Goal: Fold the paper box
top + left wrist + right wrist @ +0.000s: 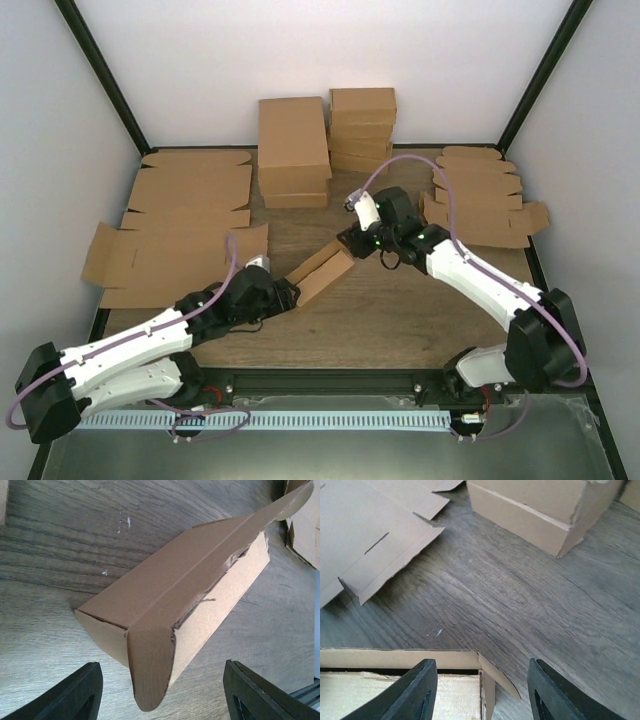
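The paper box (325,272) lies diagonally, near-left to far-right.
The left gripper (161,666) and right gripper (482,677) flank its ends, jaws released.

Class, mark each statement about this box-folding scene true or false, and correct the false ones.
1. The paper box lies on the table between the two grippers. True.
2. The left gripper is clamped shut on it. False: its jaws stand apart and do not touch the box.
3. Flat cardboard blanks lie at both sides of the table. True.
4. The folded boxes at the back form one stack. False: two stacks stand side by side.
5. The right gripper holds a blank. False: it is open and empty.
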Available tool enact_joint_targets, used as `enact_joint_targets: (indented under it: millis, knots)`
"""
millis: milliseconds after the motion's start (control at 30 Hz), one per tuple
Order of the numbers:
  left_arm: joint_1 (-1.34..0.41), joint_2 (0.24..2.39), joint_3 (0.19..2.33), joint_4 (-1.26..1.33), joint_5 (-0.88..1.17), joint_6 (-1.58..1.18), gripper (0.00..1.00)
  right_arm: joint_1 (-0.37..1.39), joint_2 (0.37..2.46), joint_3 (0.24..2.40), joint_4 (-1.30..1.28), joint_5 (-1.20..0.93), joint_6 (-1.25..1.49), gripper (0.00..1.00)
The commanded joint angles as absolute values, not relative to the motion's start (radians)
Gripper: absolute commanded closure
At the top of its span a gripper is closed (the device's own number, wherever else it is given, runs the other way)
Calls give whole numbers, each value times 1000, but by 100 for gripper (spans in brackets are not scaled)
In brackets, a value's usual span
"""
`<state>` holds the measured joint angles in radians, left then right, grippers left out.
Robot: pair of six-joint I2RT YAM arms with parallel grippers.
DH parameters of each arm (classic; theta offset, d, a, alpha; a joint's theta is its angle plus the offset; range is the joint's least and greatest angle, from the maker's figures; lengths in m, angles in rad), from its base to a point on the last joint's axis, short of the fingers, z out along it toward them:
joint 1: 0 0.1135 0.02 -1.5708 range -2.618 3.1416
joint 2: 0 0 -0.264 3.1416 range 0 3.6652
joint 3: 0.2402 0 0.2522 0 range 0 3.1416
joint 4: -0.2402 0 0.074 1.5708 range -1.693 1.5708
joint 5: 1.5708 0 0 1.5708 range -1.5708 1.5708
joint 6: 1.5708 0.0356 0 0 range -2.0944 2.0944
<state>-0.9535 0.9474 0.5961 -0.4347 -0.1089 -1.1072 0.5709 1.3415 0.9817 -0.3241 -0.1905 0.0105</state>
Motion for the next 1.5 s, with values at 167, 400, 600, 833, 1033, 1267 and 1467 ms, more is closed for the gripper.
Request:
enact_joint_targets:
  millis: [167,400,600,833,1033,1267,1467]
  knots:
    - [-952,972,528,-316,-82,-1166,34,568,1511,1124,-448,-281,-240,46]
    - [-949,1013,514,-273,-71,-1171,35,553,1529,1125,-445,-272,-248,44]
    - [-912,1063,512,-244,-22,-1152,41,551,1536,1138,-466,-297,-242,59]
    - [-873,1066,523,-255,-14,-1110,44,551,1522,1145,-476,-305,-233,84]
    - [-842,1075,525,-257,-8,-1077,49,551,1524,1165,-513,-294,-202,99]
    - [-779,1122,546,-249,24,-1011,50,551,1508,1177,-535,-290,-108,99]
    - [-721,1170,634,-291,49,-904,52,551,1497,1149,-534,-212,52,99]
